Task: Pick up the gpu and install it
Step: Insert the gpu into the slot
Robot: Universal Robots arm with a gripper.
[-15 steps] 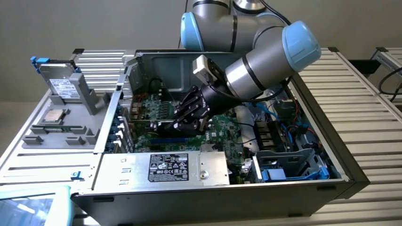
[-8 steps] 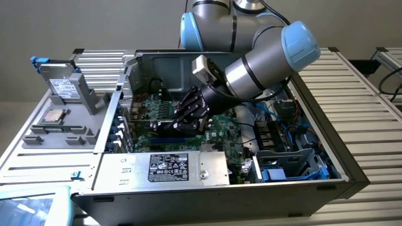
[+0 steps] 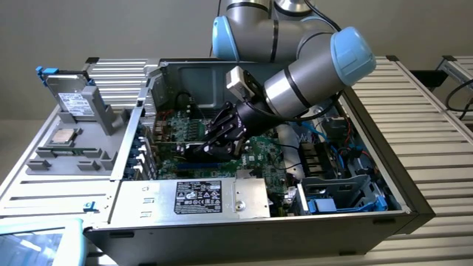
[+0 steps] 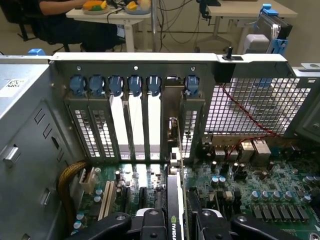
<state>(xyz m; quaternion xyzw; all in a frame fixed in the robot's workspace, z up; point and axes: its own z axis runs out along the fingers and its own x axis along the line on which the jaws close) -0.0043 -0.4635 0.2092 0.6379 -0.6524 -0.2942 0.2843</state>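
My gripper (image 3: 221, 138) reaches down into the open computer case (image 3: 399, 205), over the green motherboard (image 3: 260, 148). It is shut on the gpu (image 3: 198, 151), a dark card held upright on its edge. In the wrist view the gpu (image 4: 173, 200) runs edge-on between the two black fingers (image 4: 150, 221) of the gripper (image 4: 175, 222). Its silver end bracket (image 4: 173, 131) stands in the open gap of the rear slot panel, between the blue clips (image 4: 153, 84). The card's lower edge sits low over the motherboard (image 4: 260, 192); whether it is seated in the slot is hidden.
A silver power supply (image 3: 196, 197) with a black label fills the case's front. The perforated rear wall (image 4: 250, 107) and red wires lie beside the slots. A tray outside the case on the exterior view's left holds a labelled drive (image 3: 74, 102) and a processor (image 3: 63, 136). A person (image 4: 60, 20) sits at a desk beyond.
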